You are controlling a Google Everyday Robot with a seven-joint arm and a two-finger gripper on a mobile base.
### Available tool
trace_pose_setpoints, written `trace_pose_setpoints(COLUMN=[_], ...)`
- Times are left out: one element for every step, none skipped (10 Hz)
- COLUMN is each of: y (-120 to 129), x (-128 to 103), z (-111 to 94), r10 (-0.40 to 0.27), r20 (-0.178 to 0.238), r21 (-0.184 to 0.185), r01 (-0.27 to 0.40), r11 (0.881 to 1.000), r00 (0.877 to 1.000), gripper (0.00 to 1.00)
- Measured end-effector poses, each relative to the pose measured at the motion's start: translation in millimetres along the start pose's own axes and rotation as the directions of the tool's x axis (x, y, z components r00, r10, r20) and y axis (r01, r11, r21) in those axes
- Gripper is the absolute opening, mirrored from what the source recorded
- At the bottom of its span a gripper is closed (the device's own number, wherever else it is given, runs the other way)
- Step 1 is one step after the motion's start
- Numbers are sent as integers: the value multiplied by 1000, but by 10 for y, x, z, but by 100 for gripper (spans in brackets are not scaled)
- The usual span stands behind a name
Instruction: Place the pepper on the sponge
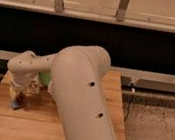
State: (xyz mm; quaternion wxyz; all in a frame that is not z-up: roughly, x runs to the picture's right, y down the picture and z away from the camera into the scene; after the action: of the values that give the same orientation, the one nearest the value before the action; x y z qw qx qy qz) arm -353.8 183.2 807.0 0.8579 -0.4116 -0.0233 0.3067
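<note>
One arm (79, 91) folds back, closed tool (19, 97) down at the sponge (15, 105).

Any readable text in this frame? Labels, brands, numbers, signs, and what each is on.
None readable: no words, labels, brands, numbers or signs.
Nothing is printed on the robot arm, the wooden table, the green plate or the sponge.
The gripper is low at the table's left side, just above the sponge.
</note>
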Motion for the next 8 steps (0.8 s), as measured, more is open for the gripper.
trace_pose_setpoints(y=[-20,-6,18,23,9,6,13,29], x=[-8,-33,-52,-59,-56,-58,-64,-72], z=[28,61,82,106,119,132,139,151], r10=[2,-2,-6,-4,1,4,4,2], r20=[0,-3,-5,-7,-8,-9,-10,-11], r21=[-5,-12,-17,-24,-30,-35,-38,-42], r01=[-2,2,6,4,-1,-4,-4,-3], r11=[1000,1000,1000,1000,1000,999,999,999], r00=[1000,1000,1000,1000,1000,1000,1000,1000], gripper=[0,1,5,16,27,37,45,57])
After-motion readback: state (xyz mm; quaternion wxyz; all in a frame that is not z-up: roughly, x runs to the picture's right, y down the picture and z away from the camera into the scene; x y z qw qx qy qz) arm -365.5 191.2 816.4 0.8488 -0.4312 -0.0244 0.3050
